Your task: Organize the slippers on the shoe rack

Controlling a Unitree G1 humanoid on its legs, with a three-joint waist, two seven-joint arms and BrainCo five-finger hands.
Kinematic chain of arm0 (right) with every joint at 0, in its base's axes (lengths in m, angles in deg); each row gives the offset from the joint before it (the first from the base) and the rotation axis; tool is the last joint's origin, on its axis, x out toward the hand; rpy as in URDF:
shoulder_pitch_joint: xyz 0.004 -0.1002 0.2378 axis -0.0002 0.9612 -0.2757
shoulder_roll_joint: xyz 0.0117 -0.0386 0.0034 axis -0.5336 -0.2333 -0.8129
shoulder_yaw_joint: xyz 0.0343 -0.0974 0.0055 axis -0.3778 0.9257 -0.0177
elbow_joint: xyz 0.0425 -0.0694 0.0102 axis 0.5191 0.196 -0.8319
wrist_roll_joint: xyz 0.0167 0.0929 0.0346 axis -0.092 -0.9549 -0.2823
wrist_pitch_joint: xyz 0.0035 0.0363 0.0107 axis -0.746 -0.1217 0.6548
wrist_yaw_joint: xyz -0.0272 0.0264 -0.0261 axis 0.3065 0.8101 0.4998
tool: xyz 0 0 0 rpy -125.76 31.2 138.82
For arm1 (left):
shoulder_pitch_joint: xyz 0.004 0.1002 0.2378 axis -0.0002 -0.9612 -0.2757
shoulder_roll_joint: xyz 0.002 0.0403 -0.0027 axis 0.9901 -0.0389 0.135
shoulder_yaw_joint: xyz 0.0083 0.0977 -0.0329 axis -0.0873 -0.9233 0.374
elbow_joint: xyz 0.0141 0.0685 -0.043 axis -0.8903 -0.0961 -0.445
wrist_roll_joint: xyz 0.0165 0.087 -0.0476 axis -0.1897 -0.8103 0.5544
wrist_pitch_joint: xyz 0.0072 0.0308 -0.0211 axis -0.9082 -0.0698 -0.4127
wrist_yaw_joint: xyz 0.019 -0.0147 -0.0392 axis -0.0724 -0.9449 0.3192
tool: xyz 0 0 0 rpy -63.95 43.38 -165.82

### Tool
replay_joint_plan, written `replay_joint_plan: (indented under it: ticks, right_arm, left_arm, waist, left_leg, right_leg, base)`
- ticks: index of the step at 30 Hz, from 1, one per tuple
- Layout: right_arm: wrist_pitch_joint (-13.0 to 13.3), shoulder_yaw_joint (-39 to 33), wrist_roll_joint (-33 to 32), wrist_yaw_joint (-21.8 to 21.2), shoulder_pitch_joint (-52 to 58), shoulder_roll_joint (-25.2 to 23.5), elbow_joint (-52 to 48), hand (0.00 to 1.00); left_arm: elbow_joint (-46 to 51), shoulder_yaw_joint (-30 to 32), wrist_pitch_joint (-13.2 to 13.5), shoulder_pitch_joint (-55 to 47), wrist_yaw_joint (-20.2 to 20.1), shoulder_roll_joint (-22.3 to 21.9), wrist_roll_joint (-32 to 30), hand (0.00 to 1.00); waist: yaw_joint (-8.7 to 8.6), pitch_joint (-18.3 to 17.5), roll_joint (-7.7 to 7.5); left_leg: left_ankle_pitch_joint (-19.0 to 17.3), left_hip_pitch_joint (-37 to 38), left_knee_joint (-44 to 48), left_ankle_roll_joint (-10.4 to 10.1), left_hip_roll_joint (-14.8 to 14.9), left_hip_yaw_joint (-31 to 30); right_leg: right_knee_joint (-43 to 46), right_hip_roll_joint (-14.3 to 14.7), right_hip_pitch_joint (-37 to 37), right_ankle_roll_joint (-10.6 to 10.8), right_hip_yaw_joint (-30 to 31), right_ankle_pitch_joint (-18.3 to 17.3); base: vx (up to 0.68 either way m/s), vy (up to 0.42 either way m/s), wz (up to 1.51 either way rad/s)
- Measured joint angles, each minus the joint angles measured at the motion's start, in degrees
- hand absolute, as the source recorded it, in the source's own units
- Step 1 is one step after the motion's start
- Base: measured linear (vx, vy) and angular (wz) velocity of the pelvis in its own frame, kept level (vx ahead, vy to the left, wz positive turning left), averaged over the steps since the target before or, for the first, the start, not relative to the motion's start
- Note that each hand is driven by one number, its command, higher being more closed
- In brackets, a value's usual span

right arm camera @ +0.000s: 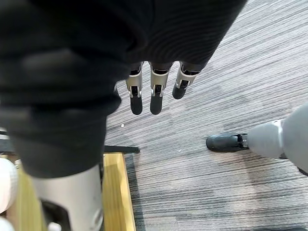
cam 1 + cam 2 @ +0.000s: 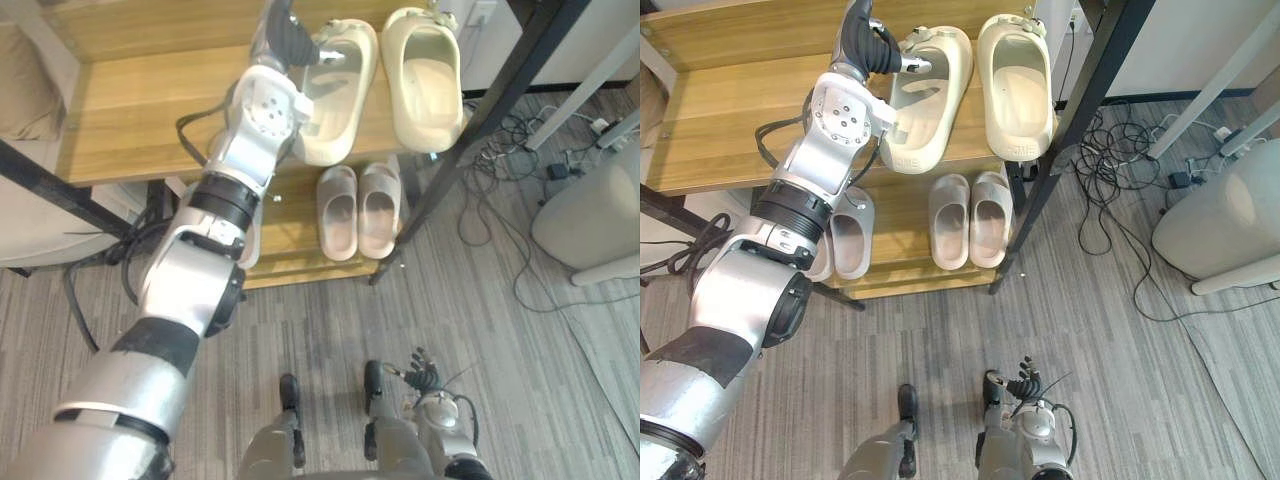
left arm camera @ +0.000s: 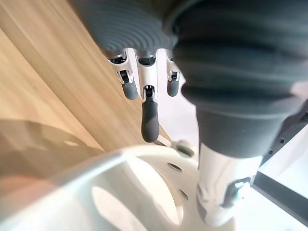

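L hand [image 2: 290, 38], fingers straight & released, grasping nothing, hovers over the left cream foam slipper [image 2: 335, 100] on the wooden shoe rack's top shelf [image 2: 130, 110], prob. to square it w/ its cream mate [image 2: 425, 80] just beside. Taupe foam pair [image 2: 357, 210] sits on the lower shelf. R hand [image 2: 1025, 383] hangs slack near the floor.

Left cream slipper [image 2: 930, 100]: far left side hidden behind left hand [image 2: 868, 45].
Left grey pair [image 2: 850, 235]: largely covered by forearm [image 2: 815, 165].
Shoe rack [image 2: 720, 120]: cut off at frame edges.
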Motion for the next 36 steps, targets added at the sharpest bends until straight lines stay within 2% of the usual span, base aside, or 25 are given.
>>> replay_joint_plan:
  ticks: [5,11,15,20,22,23,27,36]
  right_arm:
    - [-0.6,0.3,0.0,-0.1,0.5,-1.0,1.5,0.00]
    - [-1.1,0.5,0.1,-0.3,0.3,-1.1,1.8,0.00]
    - [-1.4,2.0,0.1,-0.6,0.6,-1.2,2.7,0.00]
    - [-2.0,2.1,0.2,-1.0,1.5,-1.5,2.8,0.00]
    - [-2.2,2.1,0.3,-1.1,1.6,-2.1,2.8,0.00]
    - [-2.7,2.1,0.3,-1.1,1.5,-2.7,3.0,0.00]
    - [-2.8,2.2,0.3,-1.2,2.1,-3.2,3.5,0.00]
    - [-2.9,2.4,0.3,-1.0,2.3,-3.2,5.1,0.00]
  left_arm:
    - [6.9,0.6,0.1,-6.7,1.7,-0.5,5.5,0.00]
    - [13.3,1.1,0.6,-12.2,2.8,-0.5,6.7,0.00]
    - [21.6,1.1,1.5,-21.7,3.5,-0.7,7.3,0.00]
    - [27.3,1.4,2.3,-33.2,3.3,-3.1,8.2,0.00]
    - [28.1,2.6,2.5,-39.4,1.9,-6.0,11.4,0.00]
    - [29.2,1.5,3.9,-41.2,0.7,-7.6,14.5,0.00]
    - [29.1,0.2,4.1,-42.8,-0.3,-9.7,17.4,0.00]
    - [25.4,-4.4,6.2,-42.4,-0.3,-13.4,17.9,0.00]
  waist:
    - [0.47,-0.2,0.33]
    - [2.02,-1.1,1.01]
    - [2.78,-2.4,1.26]
    - [3.75,-3.9,1.47]
    - [3.83,-4.5,1.49]
    - [3.81,-4.6,1.54]
    - [3.79,-6.3,1.63]
    - [3.77,-8.1,1.13]
  left_leg:
    - [1.6,1.7,-1.9,-0.1,0.0,-1.8]
    - [2.4,2.1,-2.7,-0.1,0.0,-3.4]
    - [2.4,3.1,-2.7,-0.1,-0.1,-5.0]
    - [2.4,4.0,-2.7,-0.3,0.1,-6.3]
    - [2.2,4.8,-2.7,-0.6,0.1,-7.2]
    - [2.1,4.9,-2.7,-0.7,0.1,-7.9]
    - [2.1,5.4,-3.0,-0.8,0.3,-8.0]
    - [2.3,5.5,-3.2,-0.5,0.3,-8.1]
  right_leg:
    - [0.0,0.0,1.9,0.0,-2.0,-0.2]
    - [0.0,-0.2,3.1,0.1,-4.2,-0.4]
    - [0.0,-0.4,4.9,0.3,-5.8,-1.0]
    - [0.0,-0.4,6.8,0.3,-7.4,-1.7]
    - [0.0,-0.5,8.1,0.4,-8.5,-2.2]
    - [0.0,-0.5,8.6,0.3,-9.2,-2.3]
    - [0.0,-0.4,9.0,0.3,-9.7,-2.7]
    - [0.0,-0.5,9.1,0.5,-10.0,-2.8]
  base:
    - [0.02,0.047,0.18]
    - [0.02,0.054,0.19]
    - [0.03,0.055,0.19]
    - [0.02,0.044,0.21]
    - [0.00,0.047,0.22]
    - [-0.01,0.028,0.18]
    - [0.00,0.005,0.03]
    - [0.00,0.003,0.01]
